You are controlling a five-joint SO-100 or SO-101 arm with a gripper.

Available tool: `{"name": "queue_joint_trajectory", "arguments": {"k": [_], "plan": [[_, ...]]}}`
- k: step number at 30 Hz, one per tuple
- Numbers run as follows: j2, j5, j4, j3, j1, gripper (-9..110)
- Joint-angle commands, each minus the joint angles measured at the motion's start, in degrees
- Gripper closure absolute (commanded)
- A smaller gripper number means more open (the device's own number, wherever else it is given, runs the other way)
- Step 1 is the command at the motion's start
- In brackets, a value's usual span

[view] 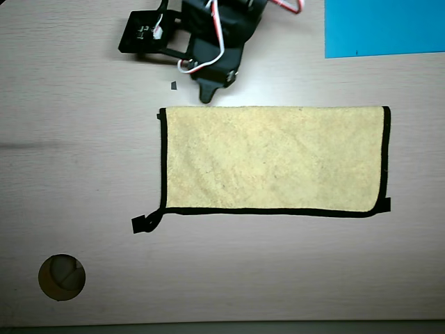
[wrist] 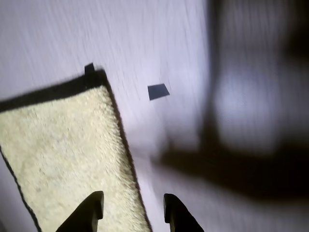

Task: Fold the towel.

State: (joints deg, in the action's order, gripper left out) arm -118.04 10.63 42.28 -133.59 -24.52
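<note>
The towel (view: pixel 274 160) is a pale yellow fuzzy rectangle with thin black trim. It lies flat on the table in the overhead view. In the wrist view one of its corners (wrist: pixel 63 145) fills the lower left. My gripper (view: pixel 207 94) hangs just beyond the towel's top edge near its left corner in the overhead view. In the wrist view my gripper (wrist: pixel 135 210) is open and empty, with one dark fingertip (wrist: pixel 94 208) over the towel and the other over bare table. The wrist view has soft shadows.
A bright blue sheet (view: pixel 384 28) lies at the top right. Small black tape squares sit near the towel's corners (view: pixel 144 223) (view: pixel 173 85) (wrist: pixel 158 91). A round brown hole (view: pixel 62 277) is at the lower left. The arm reaches in from the top edge.
</note>
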Motion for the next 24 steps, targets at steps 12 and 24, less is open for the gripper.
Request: {"name": "queue_joint_trajectory", "arguments": {"k": [12, 24], "plan": [[21.5, -15.4, -10.9, 15.5, -5.2, 82], [23.7, -13.1, -20.2, 12.0, -4.8, 85]]}}
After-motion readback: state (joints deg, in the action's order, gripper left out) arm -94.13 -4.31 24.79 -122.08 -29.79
